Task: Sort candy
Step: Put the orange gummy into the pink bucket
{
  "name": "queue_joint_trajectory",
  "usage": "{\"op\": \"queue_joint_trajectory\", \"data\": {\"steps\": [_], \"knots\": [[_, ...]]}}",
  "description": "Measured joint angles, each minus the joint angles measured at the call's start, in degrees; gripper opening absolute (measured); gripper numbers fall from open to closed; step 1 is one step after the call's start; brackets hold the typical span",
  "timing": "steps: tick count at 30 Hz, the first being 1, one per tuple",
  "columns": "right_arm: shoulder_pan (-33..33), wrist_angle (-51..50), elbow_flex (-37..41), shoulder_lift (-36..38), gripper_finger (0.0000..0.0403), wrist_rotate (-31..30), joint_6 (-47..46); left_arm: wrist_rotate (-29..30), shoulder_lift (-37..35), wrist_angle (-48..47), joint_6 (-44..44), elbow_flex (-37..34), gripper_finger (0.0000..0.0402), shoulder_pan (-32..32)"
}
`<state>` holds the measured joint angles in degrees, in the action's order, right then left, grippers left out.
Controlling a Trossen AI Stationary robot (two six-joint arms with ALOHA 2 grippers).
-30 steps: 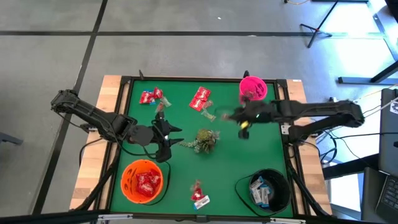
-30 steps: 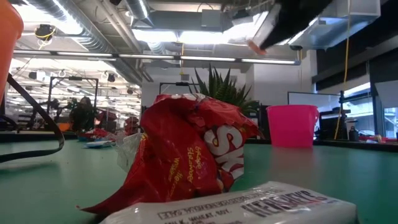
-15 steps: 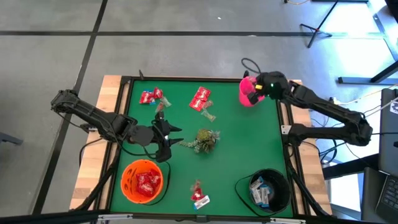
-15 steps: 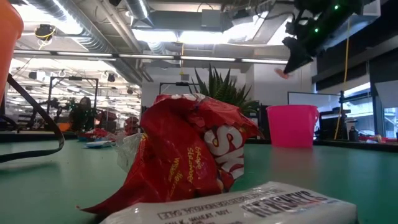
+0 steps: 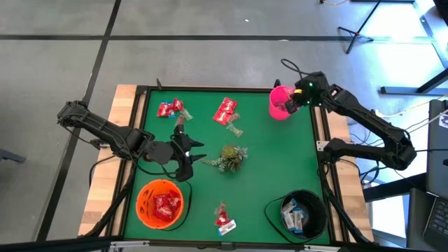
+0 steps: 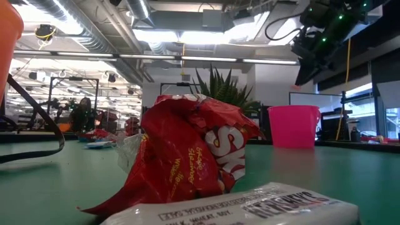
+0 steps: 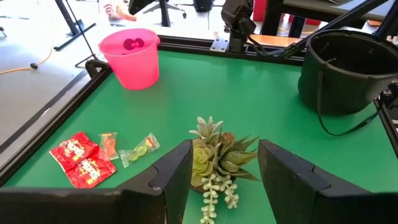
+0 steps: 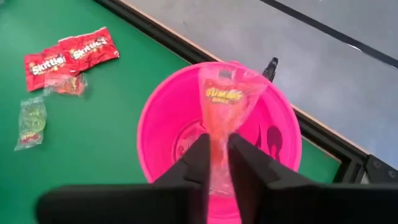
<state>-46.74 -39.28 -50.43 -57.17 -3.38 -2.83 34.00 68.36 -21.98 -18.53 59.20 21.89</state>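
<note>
Setting: green worktop in a black frame, an open lab hall behind it, with a pink bucket, an orange bowl and a black bucket near its edges.
Key relation: the right pincer hangs right above the pink bucket, and the clear-wrapped candy it carries points its long axis forward over the bucket's mouth, so a release would likely fall inside.
Right pincer: fingers nearly together, pinching the near end of that wrapper; the grip looks slack, perhaps just loosening.
Left pincer: open and holding nothing, high over the worktop just short of the green sprig.
Remaining candy: red packets and small clear pieces lie far side of the worktop, closer to the left arm; one red and one white packet sit at the near edge.
</note>
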Motion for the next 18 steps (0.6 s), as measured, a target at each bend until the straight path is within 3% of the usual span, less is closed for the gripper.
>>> {"op": "queue_joint_trajectory", "data": {"steps": [9, 15, 18], "knots": [[-0.2, 0.5, -0.2, 0.0, 0.0177, 0.6, 0.5, 0.0, 0.0, 0.0, -0.3, 0.0, 0.0172, 0.0], [3.6, 3.3, -0.3, 2.2, 0.0186, 12.5, 0.4, -0.3, 0.0, 0.1, -0.9, 0.0, 0.0172, 0.0], [8.8, 6.3, -0.3, 4.5, 0.0175, 13.2, -1.0, -1.6, 0.8, 1.6, -1.8, 0.0, 0.0172, 0.0]]}}
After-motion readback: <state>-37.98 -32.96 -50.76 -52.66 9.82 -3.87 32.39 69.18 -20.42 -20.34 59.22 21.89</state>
